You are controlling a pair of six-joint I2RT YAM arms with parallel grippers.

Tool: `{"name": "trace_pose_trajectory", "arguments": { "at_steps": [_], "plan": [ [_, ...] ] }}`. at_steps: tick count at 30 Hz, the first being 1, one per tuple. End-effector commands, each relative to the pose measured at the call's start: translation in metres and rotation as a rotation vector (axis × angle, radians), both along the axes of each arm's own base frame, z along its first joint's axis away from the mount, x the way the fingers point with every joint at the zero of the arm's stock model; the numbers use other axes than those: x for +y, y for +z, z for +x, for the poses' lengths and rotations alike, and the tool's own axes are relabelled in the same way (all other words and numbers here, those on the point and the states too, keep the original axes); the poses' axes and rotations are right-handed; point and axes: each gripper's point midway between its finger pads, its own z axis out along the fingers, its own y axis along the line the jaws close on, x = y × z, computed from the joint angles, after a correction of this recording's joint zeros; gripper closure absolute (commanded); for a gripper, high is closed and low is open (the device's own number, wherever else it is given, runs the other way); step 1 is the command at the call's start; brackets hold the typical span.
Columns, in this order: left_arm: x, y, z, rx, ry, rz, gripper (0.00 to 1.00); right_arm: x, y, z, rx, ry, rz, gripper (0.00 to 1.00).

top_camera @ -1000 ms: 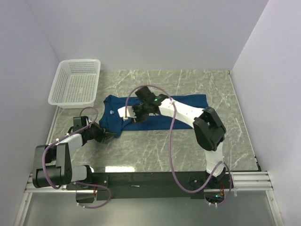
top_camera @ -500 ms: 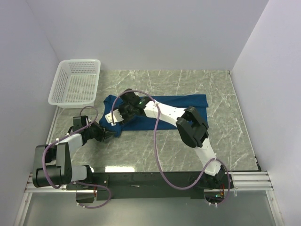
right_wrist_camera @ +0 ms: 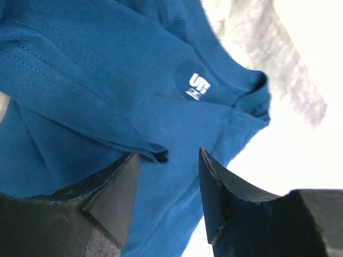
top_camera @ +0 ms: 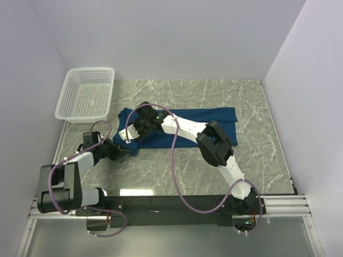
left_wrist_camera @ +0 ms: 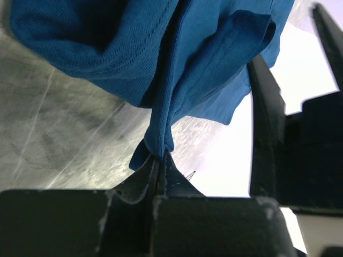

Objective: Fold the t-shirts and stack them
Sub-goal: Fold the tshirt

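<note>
place: robot lab cell | signs: plain white walls [top_camera: 161,37], marble-look table [top_camera: 204,165], aluminium mounting rail [top_camera: 284,204]

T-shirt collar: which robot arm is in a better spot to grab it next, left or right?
Probably right. The right gripper is open just over the t-shirt, beside the collar. The left gripper is shut on the t-shirt's bunched edge, so it is busy.

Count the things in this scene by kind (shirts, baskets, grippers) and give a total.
t-shirt: 1
basket: 1
grippers: 2, the left gripper and the right gripper
Total: 4
</note>
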Motion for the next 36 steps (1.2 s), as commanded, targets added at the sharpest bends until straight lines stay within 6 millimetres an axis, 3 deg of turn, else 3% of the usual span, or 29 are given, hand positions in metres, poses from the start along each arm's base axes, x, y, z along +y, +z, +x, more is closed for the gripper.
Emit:
{"name": "trace_pose_trajectory", "arguments": {
  "at_steps": [1,11,14,15,18,21,27,36],
  "plan": [
    [-0.001,0.004,0.002,-0.03,-0.008,-0.014,0.99,0.013,0.003,0.004,-0.031,0.018,0.02,0.46],
    [-0.001,0.004,0.002,-0.031,-0.009,-0.013,1.0,0.013,-0.004,0.005,-0.03,0.021,0.007,0.48],
    [0.0,0.004,0.002,-0.028,-0.004,-0.013,1.0,0.016,-0.005,0.004,-0.02,0.019,0.013,0.6],
    [0.0,0.004,0.002,-0.03,-0.006,-0.013,1.0,0.017,-0.007,0.002,-0.016,0.021,0.01,0.7],
    [0.001,0.005,0.003,-0.031,-0.003,-0.013,1.0,0.015,-0.008,0.002,-0.018,0.017,0.005,0.89],
    [0.002,0.008,0.006,-0.035,0.003,-0.017,1.0,0.011,-0.006,0.004,-0.016,0.003,0.005,0.99],
    [0.01,0.02,0.023,-0.059,0.032,-0.013,1.0,-0.003,0.013,0.019,-0.004,-0.077,0.047,1.0],
    [0.021,0.045,0.071,-0.102,0.08,-0.021,1.0,-0.029,0.035,0.033,0.023,-0.206,0.12,1.0]
  ]
}}
